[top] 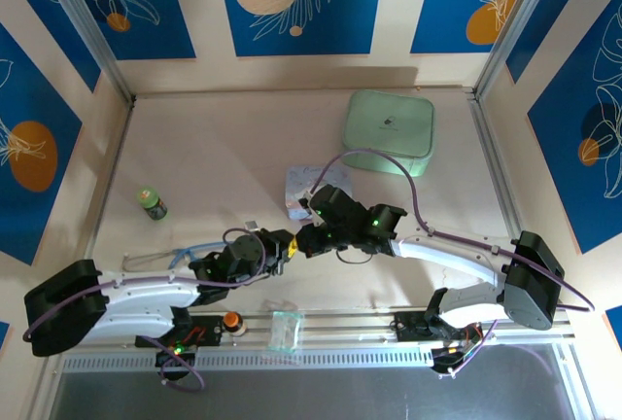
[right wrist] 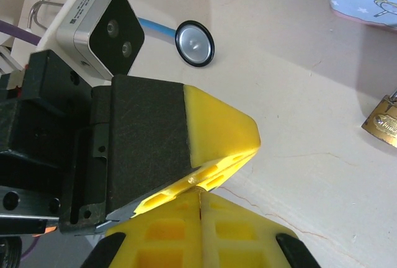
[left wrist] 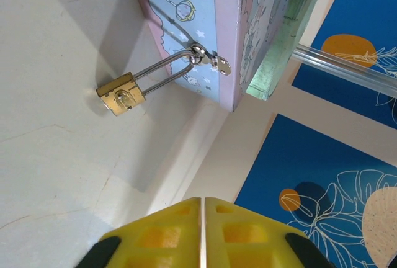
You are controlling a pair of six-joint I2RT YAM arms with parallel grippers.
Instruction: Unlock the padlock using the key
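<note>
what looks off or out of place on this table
Nothing is spilled or broken. The table has thin hairline cracks near the padlock, which rests on it, shackle through the hasp of the tin. The left gripper and right gripper meet tip to tip, both shut.

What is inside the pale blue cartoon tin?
Its contents cannot be seen: the walls of the pale blue cartoon tin cover them. Outside, the silver shackle of the small brass padlock passes through the tin's silver hasp.
</note>
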